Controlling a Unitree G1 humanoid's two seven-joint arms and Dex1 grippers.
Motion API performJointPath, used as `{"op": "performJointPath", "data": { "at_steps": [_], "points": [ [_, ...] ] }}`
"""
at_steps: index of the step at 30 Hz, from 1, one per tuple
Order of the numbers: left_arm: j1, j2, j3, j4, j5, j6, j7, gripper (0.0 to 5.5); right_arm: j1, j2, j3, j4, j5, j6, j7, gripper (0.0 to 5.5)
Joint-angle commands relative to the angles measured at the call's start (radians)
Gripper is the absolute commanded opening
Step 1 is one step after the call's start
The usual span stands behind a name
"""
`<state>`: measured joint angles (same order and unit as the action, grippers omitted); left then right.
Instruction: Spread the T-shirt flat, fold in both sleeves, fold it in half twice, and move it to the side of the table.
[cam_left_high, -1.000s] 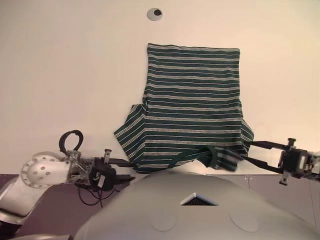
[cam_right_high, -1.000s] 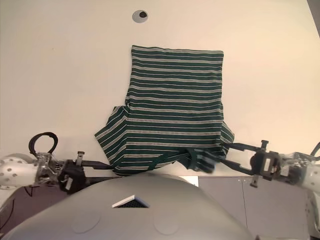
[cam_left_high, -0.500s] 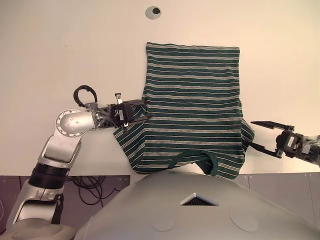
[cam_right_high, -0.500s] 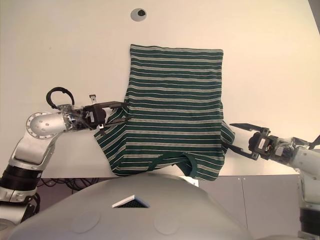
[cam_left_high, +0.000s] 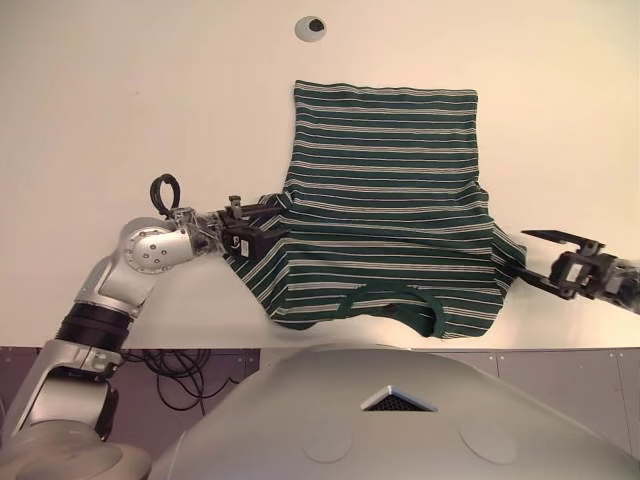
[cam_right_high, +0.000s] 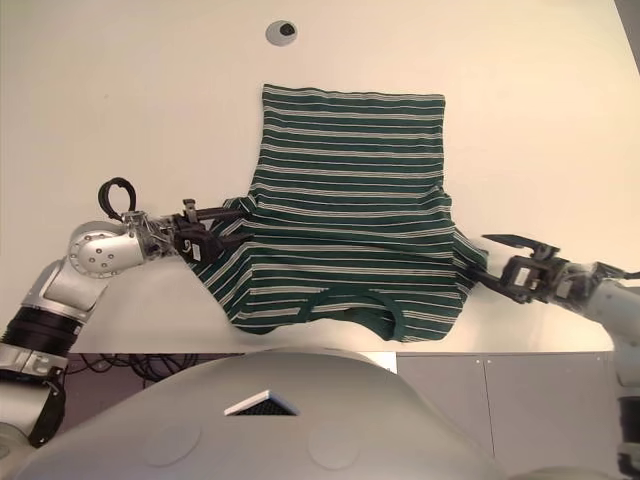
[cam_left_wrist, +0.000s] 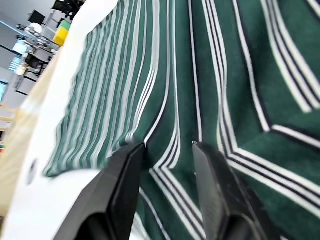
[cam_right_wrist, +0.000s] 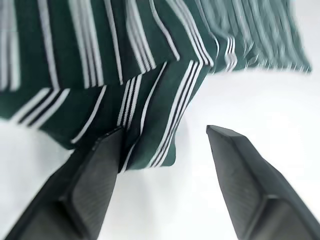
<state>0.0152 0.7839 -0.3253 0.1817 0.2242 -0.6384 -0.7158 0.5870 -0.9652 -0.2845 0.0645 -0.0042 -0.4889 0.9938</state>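
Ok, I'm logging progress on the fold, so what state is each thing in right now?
T-shirt: lying on the table, body mostly flat, sleeves not yet folded in.
left tool: open, over the left sleeve.
right tool: open, at the edge of the right sleeve.

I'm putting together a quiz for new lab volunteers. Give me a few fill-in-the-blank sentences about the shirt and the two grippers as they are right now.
The T-shirt is dark green with ___ stripes.
Its collar points ___ the robot, its hem away.
The left gripper is at the sleeve on the robot's ___ side.
The right gripper is ___, not shut.

Missing words: white; toward; left; open.
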Motion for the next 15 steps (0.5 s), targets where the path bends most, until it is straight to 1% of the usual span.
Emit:
{"op": "performJointPath", "data": {
  "at_steps": [1,3,7,11,15],
  "points": [
    [0.037,0.065,-0.052,0.150,0.176,0.074,0.001,1.71,0.139,-0.061,-0.035,0.024,0.002,0.091,0.079,2.99],
    [0.037,0.069,-0.052,0.153,0.171,0.069,0.011,1.71,0.161,-0.073,-0.065,0.003,0.035,0.098,0.089,2.99],
    [0.065,0.074,-0.051,0.101,0.105,0.074,-0.013,1.71,0.150,-0.051,-0.106,-0.056,0.103,0.105,0.091,2.99],
    [0.138,0.094,-0.052,-0.057,-0.068,0.120,-0.096,1.71,0.022,-0.008,-0.149,-0.089,0.154,0.091,0.015,2.99],
    [0.182,0.133,-0.010,-0.197,-0.194,0.192,-0.143,1.71,0.014,0.000,-0.167,-0.161,0.217,0.142,0.018,2.99]
  ]
}}
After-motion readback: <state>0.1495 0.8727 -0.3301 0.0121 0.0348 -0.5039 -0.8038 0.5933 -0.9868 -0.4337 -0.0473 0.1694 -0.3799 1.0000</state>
